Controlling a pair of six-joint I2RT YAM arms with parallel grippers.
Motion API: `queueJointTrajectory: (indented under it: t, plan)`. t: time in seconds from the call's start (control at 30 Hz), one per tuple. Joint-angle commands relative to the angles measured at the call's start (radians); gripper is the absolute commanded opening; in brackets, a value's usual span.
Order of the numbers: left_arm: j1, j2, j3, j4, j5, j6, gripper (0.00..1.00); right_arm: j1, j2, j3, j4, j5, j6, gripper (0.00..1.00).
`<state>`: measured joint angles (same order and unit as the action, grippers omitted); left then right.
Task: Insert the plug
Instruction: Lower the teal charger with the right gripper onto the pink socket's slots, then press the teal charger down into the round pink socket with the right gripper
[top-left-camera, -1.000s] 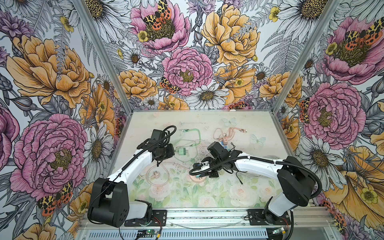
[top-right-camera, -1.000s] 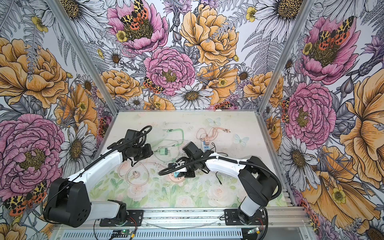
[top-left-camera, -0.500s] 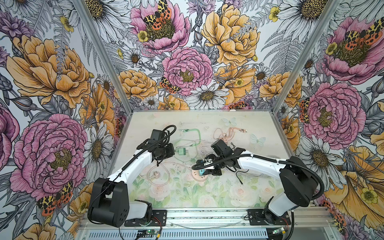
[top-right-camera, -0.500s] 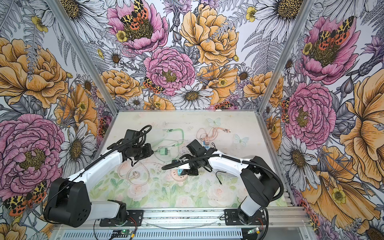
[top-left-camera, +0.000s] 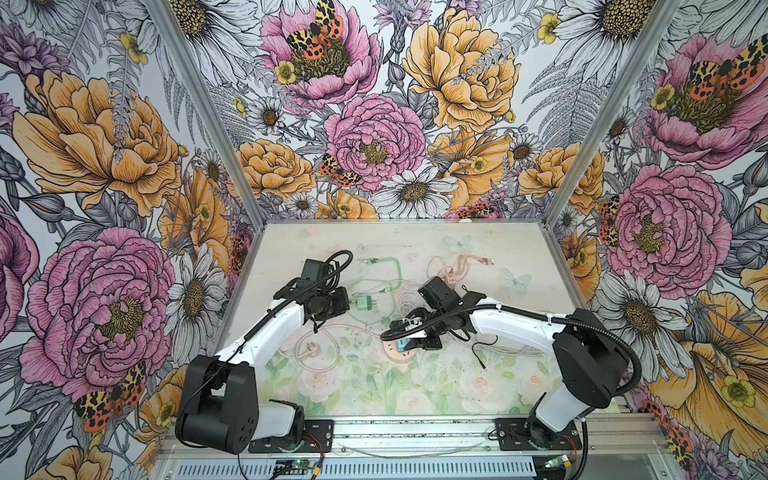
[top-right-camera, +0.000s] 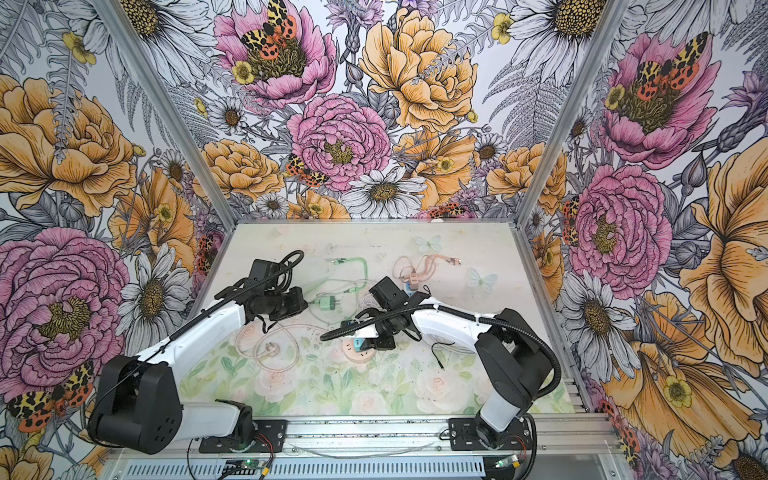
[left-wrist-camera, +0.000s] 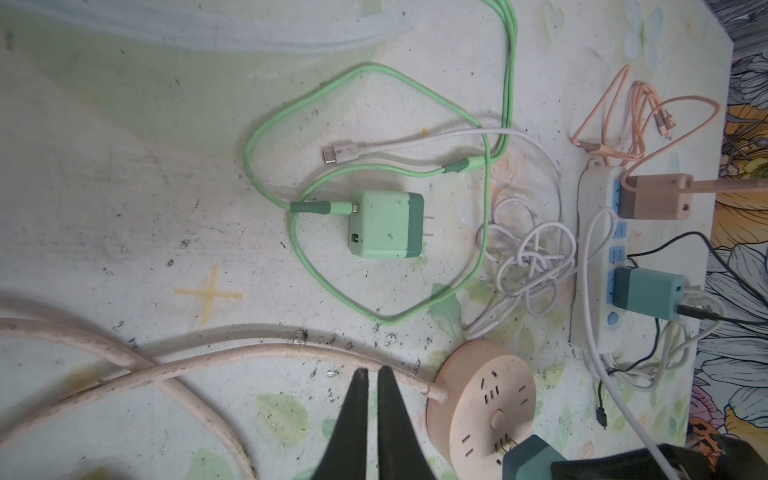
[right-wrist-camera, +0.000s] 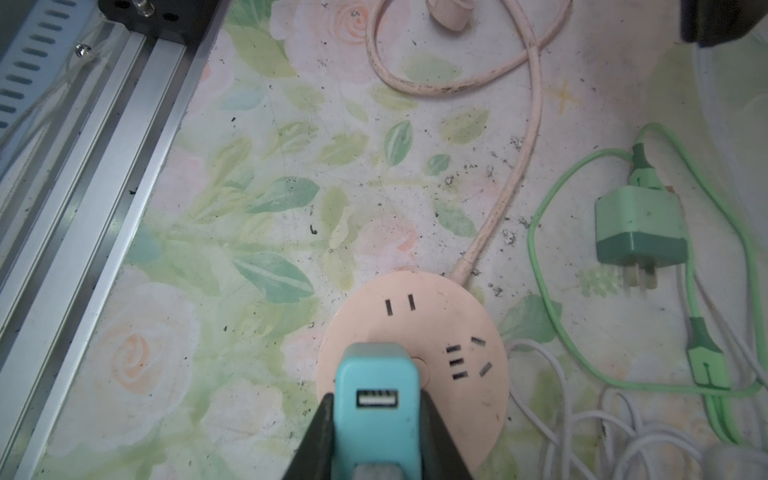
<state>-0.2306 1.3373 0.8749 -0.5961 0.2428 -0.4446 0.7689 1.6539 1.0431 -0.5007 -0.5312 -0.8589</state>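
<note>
Pinching the teal plug (right-wrist-camera: 376, 374) by its 2 sides, the right claw (right-wrist-camera: 376, 419) holds it over the near edge of the round pink socket (right-wrist-camera: 457, 332), USB port facing the wrist camera. In the left wrist view the plug's metal prongs (left-wrist-camera: 505, 446) show between its body and the socket's face, so it is not seated. Whether the tips have entered any slot cannot be told. A free pair of 2 slots (right-wrist-camera: 401, 305) lies on the far side of the socket's face from the plug. In both top views the socket (top-left-camera: 390, 356) (top-right-camera: 349, 355) sits on the flowered worktop (top-left-camera: 415, 399) near the middle, under the right arm's wrist.

The left claw (left-wrist-camera: 372, 374) has its 2 black fingers pressed together, holding nothing. It hangs above the thick pink cord (left-wrist-camera: 249, 353) that runs into the socket's side, just beside the socket.

A mint green charger (left-wrist-camera: 386, 228) lies flat on the worktop with its 2 prongs bare, its green cable (left-wrist-camera: 270, 129) looped around it. Beyond a tangle of white cable (left-wrist-camera: 532, 253) lies a white power strip (left-wrist-camera: 594, 266). A tan adapter (left-wrist-camera: 652, 199) and a second teal adapter (left-wrist-camera: 648, 293) are plugged into it.
</note>
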Motion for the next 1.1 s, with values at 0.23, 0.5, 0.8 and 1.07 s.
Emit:
queueJointTrajectory:
  t: [0.23, 0.5, 0.8, 1.07]
  plan:
    - [0.009, -0.003, -0.009, 0.031, 0.037, 0.019, 0.09, 0.018, 0.127, 0.03, -0.153, 0.234, -0.147, 0.0]
    - [0.01, -0.018, -0.013, 0.039, 0.074, 0.02, 0.09, 0.112, 0.16, 0.02, -0.169, 0.115, -0.087, 0.0]
    - [0.01, -0.024, -0.01, 0.039, 0.082, 0.005, 0.09, 0.128, 0.13, -0.022, -0.17, -0.137, 0.052, 0.0]
    - [0.009, -0.06, -0.03, 0.039, 0.085, -0.011, 0.08, 0.147, 0.164, -0.072, -0.135, -0.1, 0.06, 0.0]
